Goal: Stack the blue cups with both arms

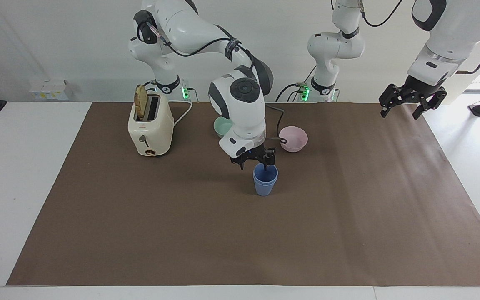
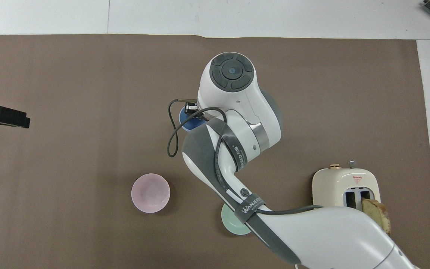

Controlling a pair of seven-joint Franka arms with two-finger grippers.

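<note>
Facing view shows the blue cups (image 1: 265, 182) nested into one upright stack on the brown mat (image 1: 348, 216), near the table's middle, at about five o'clock from the mint-green bowl (image 1: 222, 125) and seven o'clock from the pink bowl (image 1: 293, 138). Right gripper (image 1: 254, 164) stands spread directly over the stack, one finger dipping at the upper cup's mouth, gripping nothing. Left gripper (image 1: 404, 109) waits spread, aloft over the mat's edge at the left arm's end.

White table (image 1: 23, 187) is carrying a brown mat (image 1: 181, 233); toaster (image 1: 150, 125), pink bowl (image 1: 293, 138), mint-green bowl (image 1: 221, 125) and nested blue cups (image 1: 265, 183) are resting on it.
</note>
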